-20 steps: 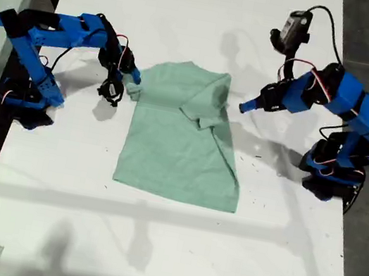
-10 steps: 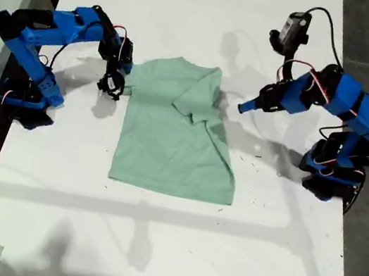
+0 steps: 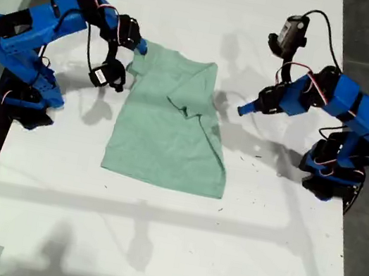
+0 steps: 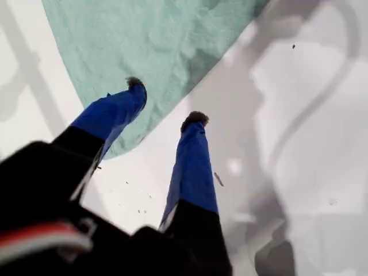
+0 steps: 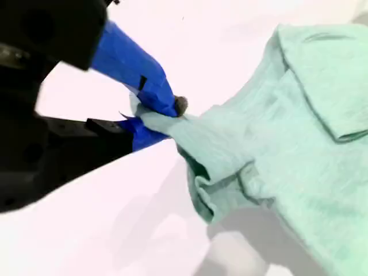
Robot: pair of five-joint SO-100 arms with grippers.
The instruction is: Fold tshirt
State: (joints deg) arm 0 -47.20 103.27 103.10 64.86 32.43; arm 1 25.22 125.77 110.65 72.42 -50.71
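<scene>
Since a second ago the tshirt (image 3: 171, 123) has slid toward the exterior view's left and upper side, and the arm on that side has lifted and drawn back, pulling the cloth's corner with it. Now the shirt lies mostly flat on the white counter (image 3: 151, 246), near its middle in the exterior view, with one sleeve folded over onto the body and the bottom hem toward the lower part of that view. Its upper corner on the exterior view's left is raised off the counter, bunched into a stretched ridge of cloth. My second gripper (image 5: 154, 118) has that corner pinched between its jaws, which are pressed tight on the fabric; in the exterior view this is the arm at the left, its gripper (image 3: 137, 47) at the shirt's top edge. My first gripper (image 4: 165, 102) hovers with its jaws spread apart, one fingertip over the shirt's edge and the other over bare counter, holding nothing; in the exterior view it (image 3: 245, 108) points at the shirt from the right, just beside the folded sleeve but apart from it.
</scene>
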